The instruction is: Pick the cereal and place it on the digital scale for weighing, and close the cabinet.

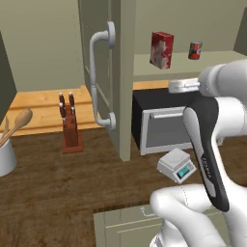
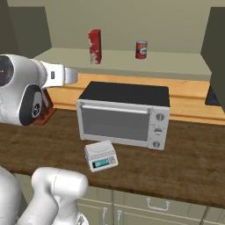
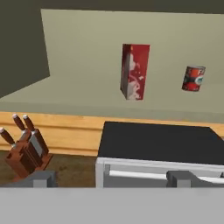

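Observation:
The cereal, a red box, stands upright on the open cabinet's shelf above the microwave. The cabinet's olive-grey door stands swung out towards me, with a pale curved handle. The white digital scale with a teal display sits on the dark wood counter in front of the microwave. My gripper is open, fingertips wide apart and nothing between them. It hovers above the counter, short of the shelf, looking straight at the cereal.
A red can stands on the shelf right of the cereal. The black-and-silver microwave sits below it. A knife block and a white utensil holder stand to the left. Another cabinet door hangs at right.

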{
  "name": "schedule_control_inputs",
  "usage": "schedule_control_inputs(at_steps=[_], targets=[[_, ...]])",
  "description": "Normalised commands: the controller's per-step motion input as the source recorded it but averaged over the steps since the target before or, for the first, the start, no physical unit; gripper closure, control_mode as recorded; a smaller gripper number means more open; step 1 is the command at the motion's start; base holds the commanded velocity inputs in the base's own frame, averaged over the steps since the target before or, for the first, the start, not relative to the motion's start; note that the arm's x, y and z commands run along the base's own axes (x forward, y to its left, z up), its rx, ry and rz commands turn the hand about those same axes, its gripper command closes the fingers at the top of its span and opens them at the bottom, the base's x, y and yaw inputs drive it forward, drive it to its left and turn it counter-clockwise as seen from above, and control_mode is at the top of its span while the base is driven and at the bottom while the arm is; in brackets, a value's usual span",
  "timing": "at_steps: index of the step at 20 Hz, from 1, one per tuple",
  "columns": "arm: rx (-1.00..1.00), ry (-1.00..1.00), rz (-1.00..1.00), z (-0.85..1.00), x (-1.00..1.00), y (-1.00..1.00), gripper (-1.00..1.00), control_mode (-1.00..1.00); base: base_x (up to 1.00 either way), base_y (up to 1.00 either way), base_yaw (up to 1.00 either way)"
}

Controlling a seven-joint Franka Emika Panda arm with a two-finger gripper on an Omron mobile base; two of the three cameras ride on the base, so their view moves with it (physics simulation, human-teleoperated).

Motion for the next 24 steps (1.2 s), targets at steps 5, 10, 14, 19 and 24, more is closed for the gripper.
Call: schedule_control_inputs(at_steps=[5, 10, 14, 19, 24], targets=[[0.00, -0.24, 0.00, 0.41, 0.00, -0.12, -1.00, -1.00, 0.00, 0.00, 0.00], [0.02, -0.36, 0.00, 0.13, 0.00, -0.05, -1.00, -1.00, 0.00, 0.00, 0.00], [0.03, -0.22, 0.00, 0.08, 0.01, -0.01, -1.00, -1.00, 0.00, 0.00, 0.00], [0.04, -0.06, 0.00, 0.19, 0.08, -0.07, -1.00, -1.00, 0.00, 0.00, 0.00], [0.00, 0.00, 0.00, 0.20, 0.10, -0.10, -1.00, -1.00, 0.00, 0.00, 0.00]])
